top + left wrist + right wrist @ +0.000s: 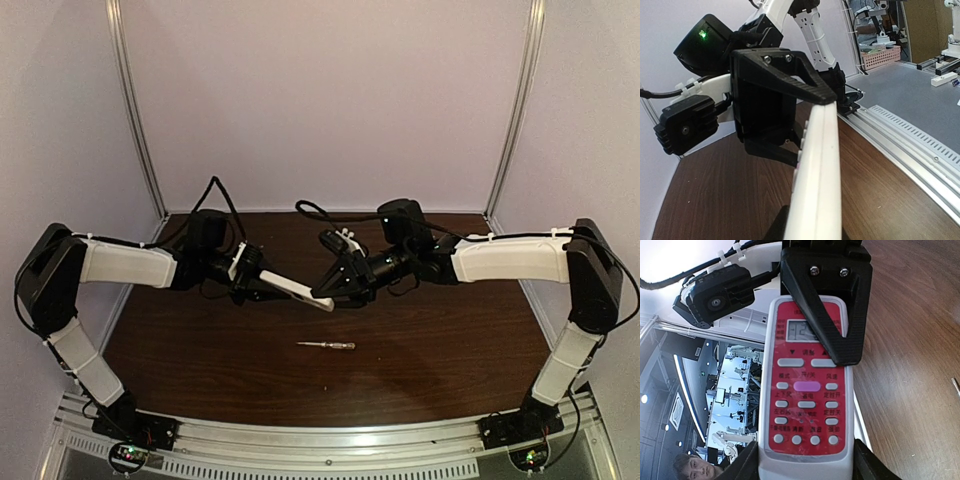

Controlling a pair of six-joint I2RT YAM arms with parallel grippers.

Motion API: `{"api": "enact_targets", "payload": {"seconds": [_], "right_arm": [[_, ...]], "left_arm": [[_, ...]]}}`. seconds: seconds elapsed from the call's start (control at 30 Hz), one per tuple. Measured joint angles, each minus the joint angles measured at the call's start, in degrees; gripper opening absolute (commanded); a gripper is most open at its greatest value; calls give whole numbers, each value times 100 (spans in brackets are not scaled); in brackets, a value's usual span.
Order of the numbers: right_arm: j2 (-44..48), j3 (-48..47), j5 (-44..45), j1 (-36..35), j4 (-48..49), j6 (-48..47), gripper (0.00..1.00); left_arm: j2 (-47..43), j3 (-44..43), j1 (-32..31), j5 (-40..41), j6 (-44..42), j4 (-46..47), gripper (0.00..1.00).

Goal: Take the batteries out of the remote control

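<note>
Left end effector [270,283] and right end effector [330,294] both clamp one remote control [300,291] near one screwdriver [327,345].

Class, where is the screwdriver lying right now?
In the top view, the screwdriver lies on the table near its middle, toward the near edge from the remote.

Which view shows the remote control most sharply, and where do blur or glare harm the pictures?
Right wrist view: the remote control is sharp, its buttons distinct; the table carries a pale sheen. Left wrist view: the remote's edge is close to the lens and soft toward the bottom. Top external view: dim with a purple cast, the remote small, no detail on it.
</note>
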State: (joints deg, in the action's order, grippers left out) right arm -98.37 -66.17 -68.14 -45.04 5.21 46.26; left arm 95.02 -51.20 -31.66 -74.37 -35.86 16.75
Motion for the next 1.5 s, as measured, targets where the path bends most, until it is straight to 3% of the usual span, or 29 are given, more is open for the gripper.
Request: {"api": "enact_targets", "payload": {"seconds": [0.17,0.27,0.33,0.7,0.93,1.23,1.5], "right_arm": [[2,-39,133,0,-221,-229,71],[9,-275,669,0,-833,-651,94],[63,-398,1005,0,-1123,-916,99],[1062,-356,2865,-81,-1655,-1932,100],[1495,422,3768,-293,-981,-2555,97],[1554,874,4138,-546,275,-3058,79],[1355,879,4039,-599,1012,-3147,59]], "left_arm": [[0,-4,-7,4,-9,-103,2],[0,-15,-17,131,101,-177,0],[0,-15,-22,199,175,-184,0],[-98,-11,-26,579,1298,22,0],[-192,24,-28,660,2603,737,0],[-188,-26,-28,850,4197,1132,0],[-179,-79,-28,868,5010,1349,0]]}}
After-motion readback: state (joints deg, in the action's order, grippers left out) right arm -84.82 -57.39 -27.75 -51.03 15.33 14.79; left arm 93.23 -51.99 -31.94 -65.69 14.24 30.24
